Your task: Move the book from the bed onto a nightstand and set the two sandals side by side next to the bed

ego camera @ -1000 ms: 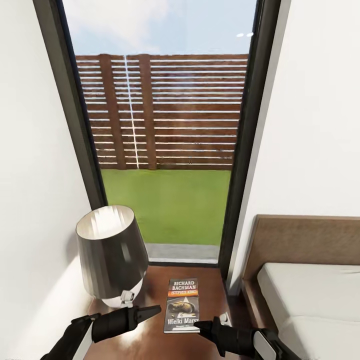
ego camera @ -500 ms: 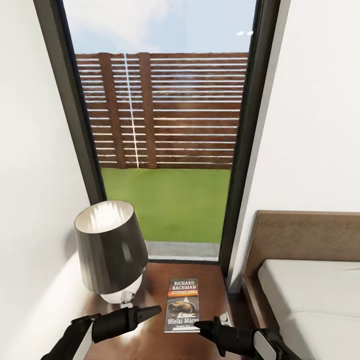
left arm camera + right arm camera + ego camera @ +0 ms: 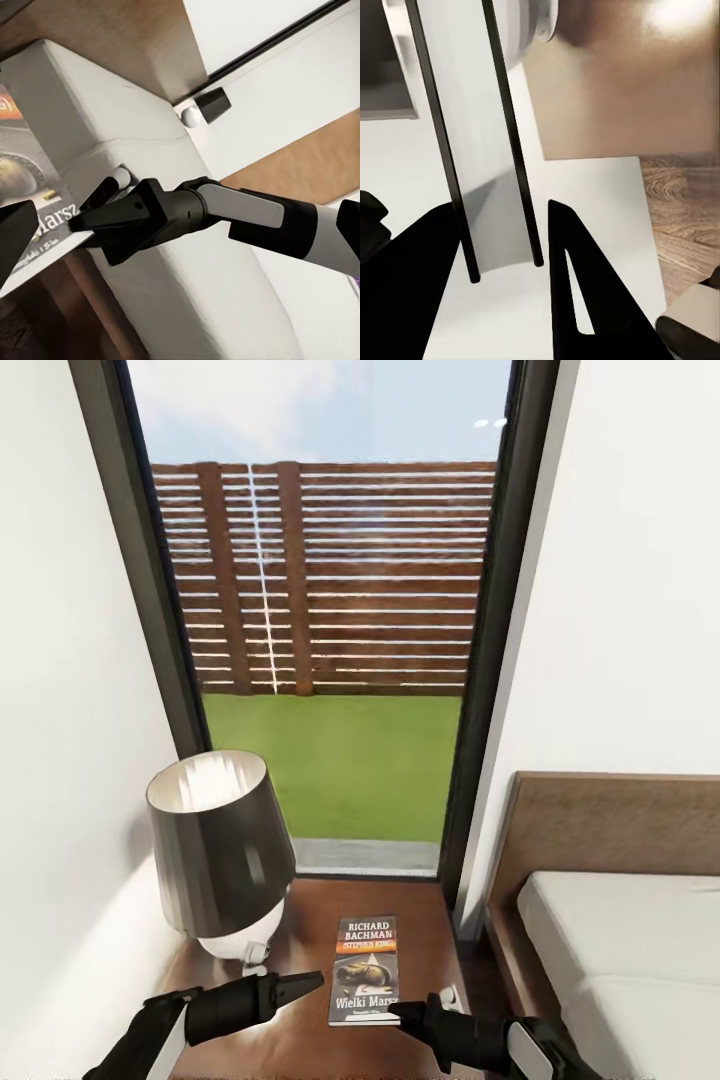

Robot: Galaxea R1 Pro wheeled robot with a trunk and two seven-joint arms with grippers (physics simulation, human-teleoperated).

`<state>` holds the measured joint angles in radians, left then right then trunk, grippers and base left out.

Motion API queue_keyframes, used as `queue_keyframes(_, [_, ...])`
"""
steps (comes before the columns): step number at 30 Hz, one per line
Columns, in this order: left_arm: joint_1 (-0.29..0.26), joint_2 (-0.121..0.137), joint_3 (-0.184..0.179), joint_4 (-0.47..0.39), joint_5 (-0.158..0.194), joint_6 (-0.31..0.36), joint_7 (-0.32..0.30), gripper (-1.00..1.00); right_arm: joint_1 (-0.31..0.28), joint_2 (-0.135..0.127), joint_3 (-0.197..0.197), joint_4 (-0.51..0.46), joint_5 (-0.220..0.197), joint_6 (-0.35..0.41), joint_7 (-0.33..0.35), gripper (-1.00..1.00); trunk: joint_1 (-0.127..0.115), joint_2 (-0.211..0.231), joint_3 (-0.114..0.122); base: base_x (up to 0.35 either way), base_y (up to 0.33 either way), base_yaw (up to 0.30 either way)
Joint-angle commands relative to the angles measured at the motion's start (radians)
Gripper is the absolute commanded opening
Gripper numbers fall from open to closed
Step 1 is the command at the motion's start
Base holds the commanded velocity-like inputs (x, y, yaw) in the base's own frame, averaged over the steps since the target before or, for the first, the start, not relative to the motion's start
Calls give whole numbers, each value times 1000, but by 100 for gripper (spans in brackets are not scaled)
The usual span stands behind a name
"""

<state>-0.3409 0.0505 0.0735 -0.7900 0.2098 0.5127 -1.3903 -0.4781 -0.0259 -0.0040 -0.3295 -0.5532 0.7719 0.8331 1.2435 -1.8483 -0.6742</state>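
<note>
- The book (image 3: 365,970) was held in the right gripper above the nightstand (image 3: 420,920), low in the frame's centre, exactly where the frame had shown it a second before; it had moved along with me, with the lamp (image 3: 215,850) and headboard sitting higher. I judged the book step unfinished, sandals still to do.
- The window (image 3: 330,610) filled the upper frame, white walls either side.
- The bed (image 3: 620,930) sat lower right.
- The right gripper (image 3: 400,1012) held the book by its near corner. The left gripper (image 3: 305,985) looked wide open, empty.
</note>
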Motion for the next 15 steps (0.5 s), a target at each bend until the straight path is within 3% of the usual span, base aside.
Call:
queue_keyframes(1, [-1,0,0,0,2,10,-3,100,-1,0,-1,0,-4,6,1,-100,4,-8,-4,0,0,0])
queue_keyframes(15, [0,0,0,0,2,10,-3,100,-1,1,-1,0,-4,6,1,-100,57,-106,-48,0,0,0])
